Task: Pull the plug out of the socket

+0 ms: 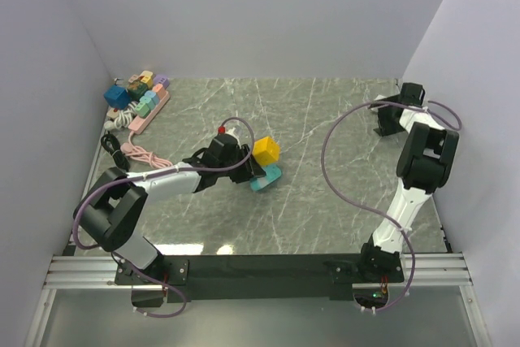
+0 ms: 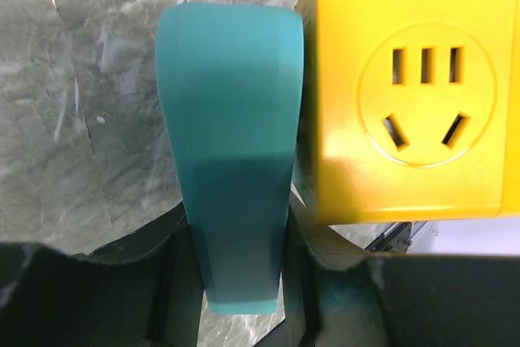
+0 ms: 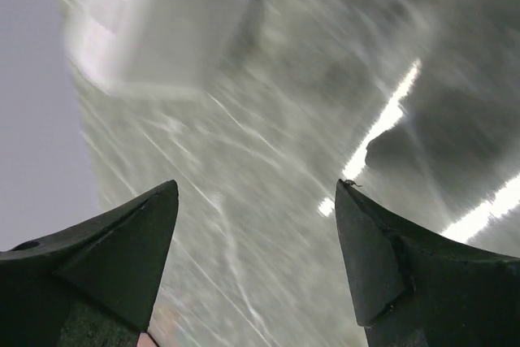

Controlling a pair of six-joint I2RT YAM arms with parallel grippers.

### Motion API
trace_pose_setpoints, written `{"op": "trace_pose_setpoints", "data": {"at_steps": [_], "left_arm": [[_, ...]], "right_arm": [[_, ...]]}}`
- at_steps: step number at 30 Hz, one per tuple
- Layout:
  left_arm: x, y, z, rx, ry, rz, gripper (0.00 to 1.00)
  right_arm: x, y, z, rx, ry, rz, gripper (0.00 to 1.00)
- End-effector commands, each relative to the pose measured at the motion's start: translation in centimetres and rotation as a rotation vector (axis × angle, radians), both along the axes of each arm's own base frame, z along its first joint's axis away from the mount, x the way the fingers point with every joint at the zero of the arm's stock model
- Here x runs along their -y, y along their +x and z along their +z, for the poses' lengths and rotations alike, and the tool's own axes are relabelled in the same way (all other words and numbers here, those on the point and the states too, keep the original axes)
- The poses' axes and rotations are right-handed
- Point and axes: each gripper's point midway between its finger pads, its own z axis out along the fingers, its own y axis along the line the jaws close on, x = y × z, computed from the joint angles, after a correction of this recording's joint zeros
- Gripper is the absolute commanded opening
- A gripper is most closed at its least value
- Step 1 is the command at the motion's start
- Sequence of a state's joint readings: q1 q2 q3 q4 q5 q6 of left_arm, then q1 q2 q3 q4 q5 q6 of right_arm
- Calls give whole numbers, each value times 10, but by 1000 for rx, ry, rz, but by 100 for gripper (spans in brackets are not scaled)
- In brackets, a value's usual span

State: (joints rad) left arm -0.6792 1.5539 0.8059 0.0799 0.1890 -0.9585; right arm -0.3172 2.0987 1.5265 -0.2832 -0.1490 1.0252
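Plug [image 2: 231, 160] between left jaws

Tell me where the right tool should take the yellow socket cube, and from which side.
Grip the yellow socket cube across two opposite flat faces, coming from its right. The left tool, shut on the teal plug, crowds its left side; the cube's flat parallel sides suit the open right tool.
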Motion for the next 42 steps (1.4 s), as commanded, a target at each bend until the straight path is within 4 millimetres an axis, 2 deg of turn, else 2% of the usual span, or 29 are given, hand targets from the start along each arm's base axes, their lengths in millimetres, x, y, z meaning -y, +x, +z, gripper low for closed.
{"op": "trace_pose_setpoints", "data": {"at_steps": [1,2,3,4,5,6,7,8,10,11,14,15,16,18,21,22,25,30,37,42], "left_arm": [[9,13,18,61,-35,-15,0],[10,13,17,63,-36,-19,1],[9,13,16,64,-33,-20,0],[9,13,13,59,-25,-20,0],[8,13,11,55,-19,-22,0],[9,13,8,49,-16,-31,1],[10,12,7,51,-15,-38,0],[10,11,6,47,-17,-45,0],[13,9,4,51,-22,-74,1],[15,8,5,53,-28,-87,0],[18,4,1,42,-24,-131,1],[19,2,-2,33,-22,-140,0],[20,1,0,35,-30,-149,1],[19,0,-3,31,-29,-146,0],[18,2,-4,32,-15,-132,0],[17,3,-6,27,-9,-124,1],[17,6,-7,32,7,-108,1],[21,6,-9,40,49,-105,0],[25,5,-4,55,45,-98,0],[29,4,-2,59,41,-103,1]], "right_arm": [[-6,-54,31,-54,-28,-2,84],[-10,-64,55,-8,-45,6,84],[-16,-74,60,3,-46,21,84],[-29,-93,49,-14,-23,53,84],[-40,-102,73,49,-36,87,84],[-47,-111,77,62,-41,111,83],[-56,-126,67,39,-47,153,83],[-78,-131,83,97,-33,236,83],[-105,-148,76,76,-35,376,82],[-130,-152,79,83,-40,474,82],[-166,-165,81,98,-108,657,82],[-191,-172,81,125,-104,747,82],[-196,-171,84,147,-104,760,82],[-232,-182,93,189,-58,860,82],[-254,-189,104,224,-20,891,83],[-270,-194,109,235,0,910,83],[-293,-199,120,263,50,903,84],[-320,-202,130,263,94,896,85],[-341,-200,110,148,123,891,86],[-367,-198,110,134,122,928,86]]}}
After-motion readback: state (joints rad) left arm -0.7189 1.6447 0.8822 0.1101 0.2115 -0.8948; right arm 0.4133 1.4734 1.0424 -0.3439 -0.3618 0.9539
